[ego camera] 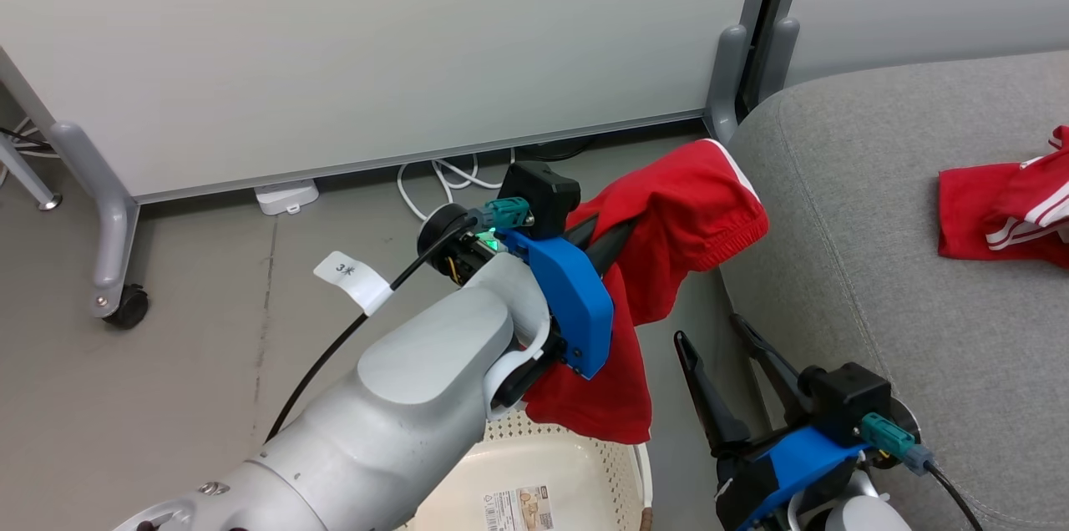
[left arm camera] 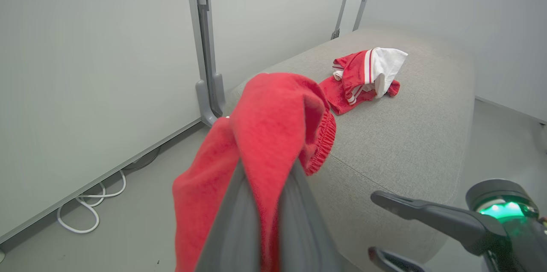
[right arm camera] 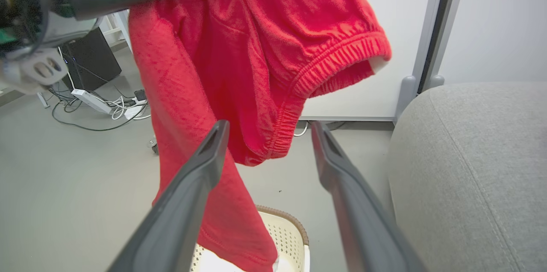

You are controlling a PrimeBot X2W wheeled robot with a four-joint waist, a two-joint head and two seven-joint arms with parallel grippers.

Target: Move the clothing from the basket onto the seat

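Halfway through the laundry run, by the look of it. Already delivered: the 1st red garment (ego camera: 994, 214), crumpled on the light-grey seat (ego camera: 877, 280) well in from its edge, showing white stripes and a white panel.

Left to deliver: the 2nd red garment (ego camera: 685, 205), pinched in the clamped left gripper (ego camera: 616, 240) and hanging in the air just beside the seat's rounded corner, hem trailing down toward the basket (ego camera: 597, 464). Probably needs the right gripper to take hold before the left releases.

Moving in alongside, holding nothing: the right gripper (ego camera: 710, 331), fingers spread wide, low near the seat's front.

No more red visible in the part of the basket on show, only a bare cream floor and a paper label (ego camera: 518, 510).

Soft, towelling-like knit on the held piece, gathered into an elastic waistband (right arm camera: 337, 64), with white edging; drapes limp in long folds. Coarse woven upholstery with 1 stitched seam on the cushion. Rigid perforated plastic under a brown woven-look rim on the basket.
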